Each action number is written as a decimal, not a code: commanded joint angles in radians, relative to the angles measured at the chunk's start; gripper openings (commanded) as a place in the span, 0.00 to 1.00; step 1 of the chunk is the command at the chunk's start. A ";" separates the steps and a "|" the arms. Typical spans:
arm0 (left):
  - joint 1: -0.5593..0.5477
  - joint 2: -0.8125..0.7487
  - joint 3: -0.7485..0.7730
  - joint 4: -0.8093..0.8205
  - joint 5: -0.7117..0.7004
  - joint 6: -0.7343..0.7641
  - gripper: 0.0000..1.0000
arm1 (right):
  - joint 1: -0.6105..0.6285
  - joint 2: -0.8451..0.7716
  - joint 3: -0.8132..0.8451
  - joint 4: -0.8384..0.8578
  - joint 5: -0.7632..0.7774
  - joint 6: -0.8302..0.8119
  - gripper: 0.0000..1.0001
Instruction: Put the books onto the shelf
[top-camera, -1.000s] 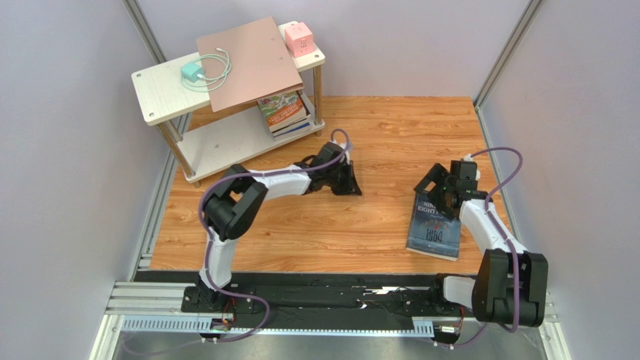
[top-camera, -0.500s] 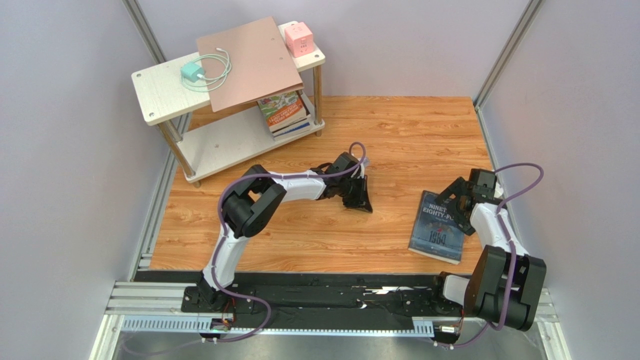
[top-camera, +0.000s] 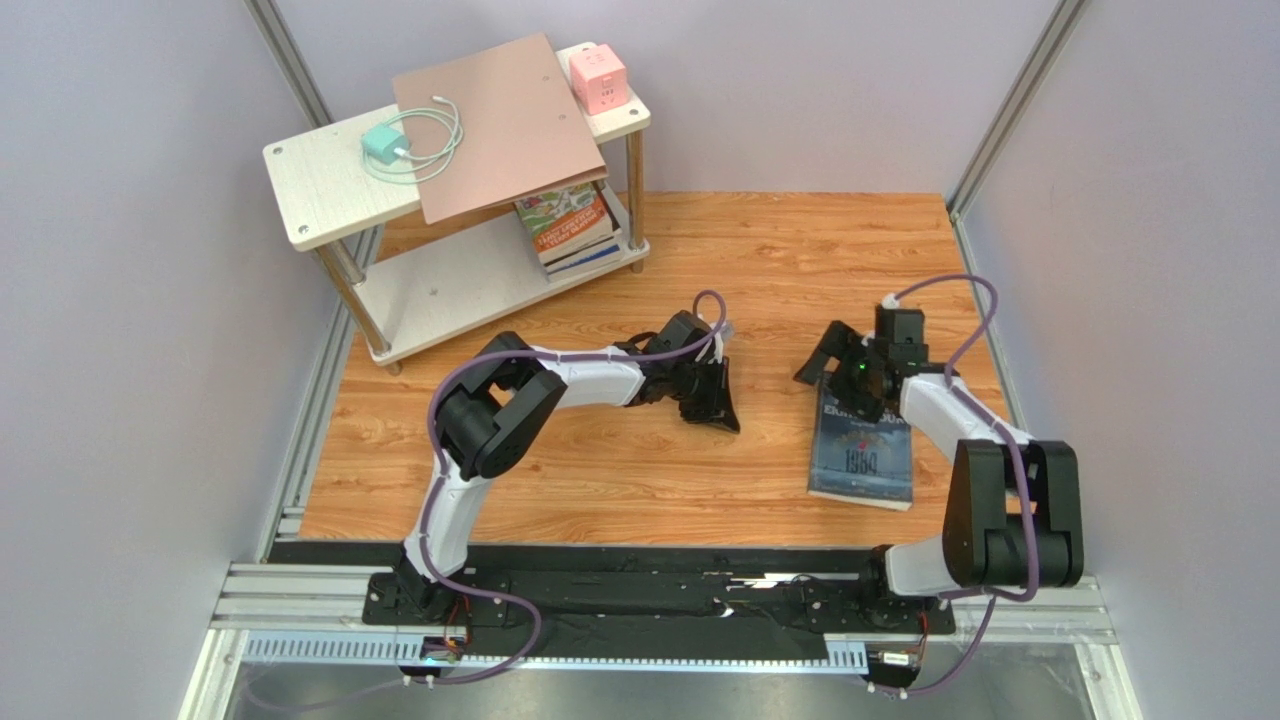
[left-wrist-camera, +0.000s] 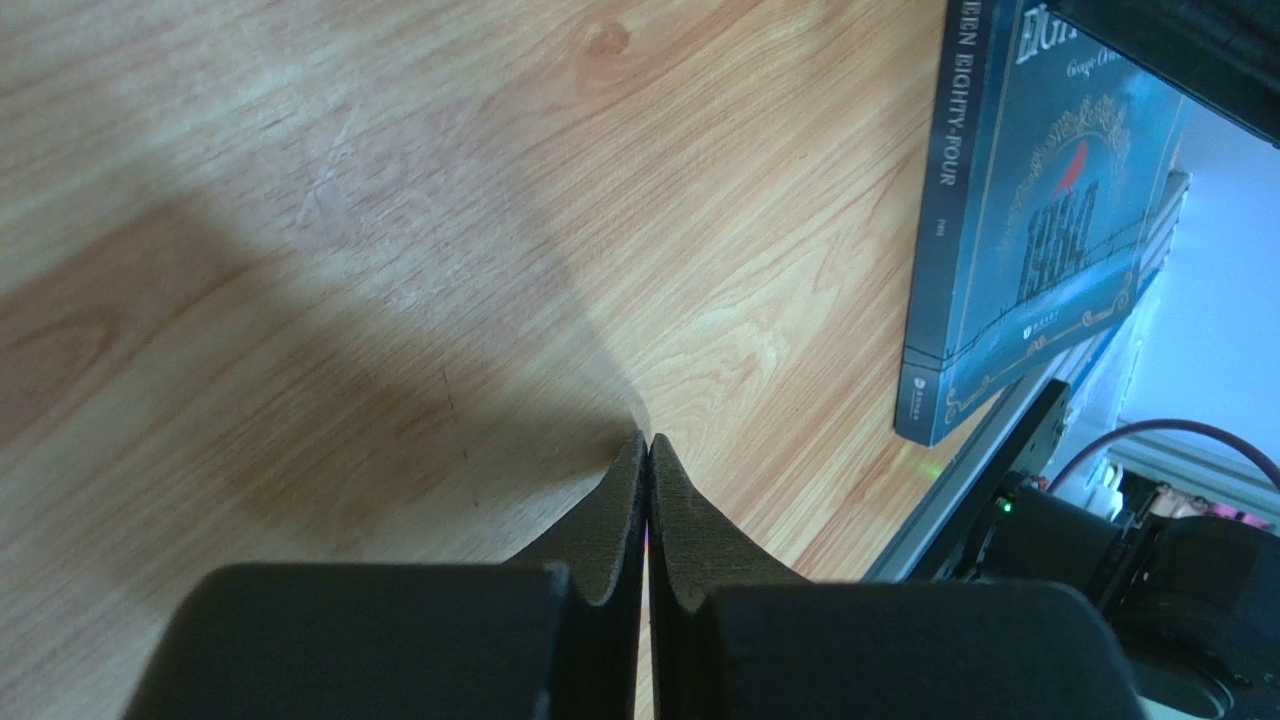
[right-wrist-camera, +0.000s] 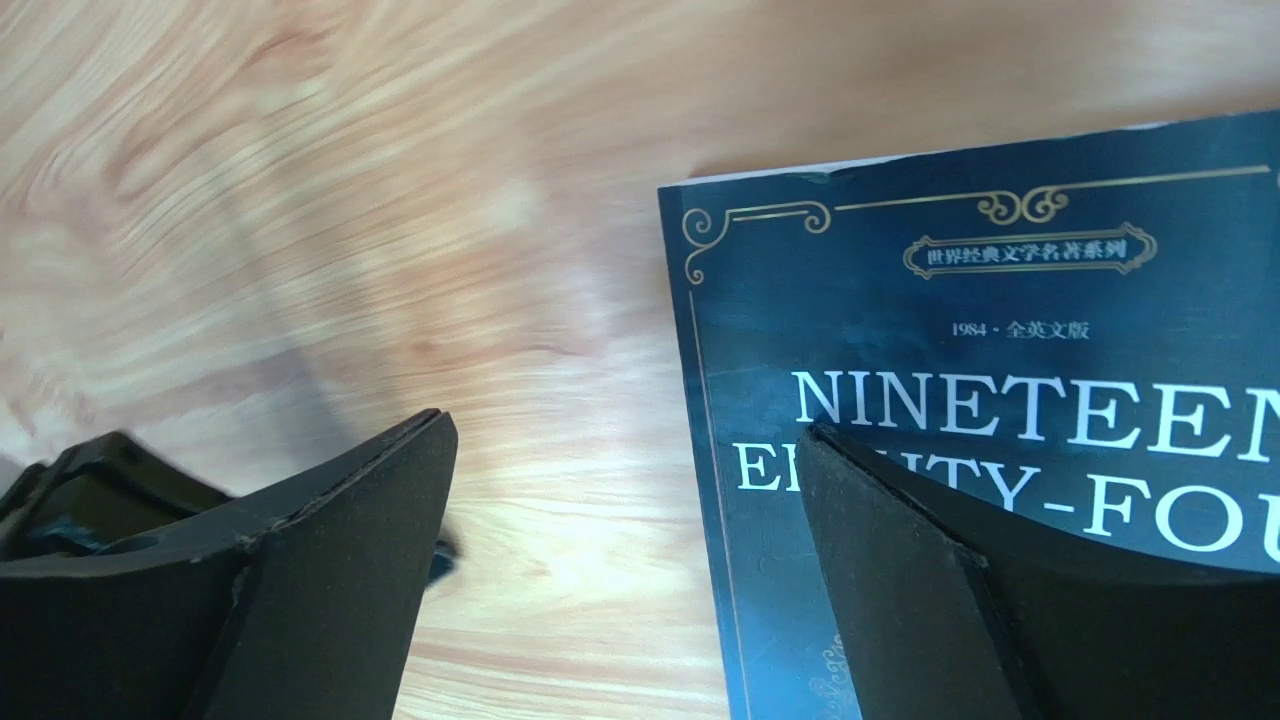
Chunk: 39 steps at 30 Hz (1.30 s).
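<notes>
Here, a grey-blue "Nineteen Eighty-Four" paperback lies flat on the orange wood floor at four o'clock. The right gripper has its jaws apart astride the paperback's far corner. Centrally, the left gripper has its jaws together, empty. At eleven o'clock, stacked books rest on the lower board of the whitish two-tier shelf.

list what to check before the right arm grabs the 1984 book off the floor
1. right gripper open: ok, jaws stand wide.
2. jaws straddle the edge of the 1984 book: ok, one jaw over the cover, the other over bare floor.
3. gripper low enough to catch that edge: cannot tell.
4. left gripper out of the way: ok, shut, empty, apart from the book.
5. room on the shelf: ok, the lower tier is bare beside the stacked books.
</notes>
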<state>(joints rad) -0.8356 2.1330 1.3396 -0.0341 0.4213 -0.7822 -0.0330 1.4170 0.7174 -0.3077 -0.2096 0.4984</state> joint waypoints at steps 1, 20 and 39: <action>0.004 -0.025 -0.039 -0.059 -0.038 0.027 0.00 | 0.111 0.064 -0.045 -0.071 -0.047 0.040 0.94; 0.001 -0.007 -0.005 -0.049 0.005 0.029 0.00 | -0.054 -0.112 0.027 -0.331 0.451 0.009 0.94; -0.010 -0.015 -0.017 -0.058 -0.001 0.011 0.00 | -0.018 -0.104 -0.110 0.070 -0.315 0.005 0.88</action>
<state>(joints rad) -0.8368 2.1174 1.3247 -0.0525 0.4362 -0.7788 -0.0662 1.3540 0.6449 -0.3721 -0.3397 0.4664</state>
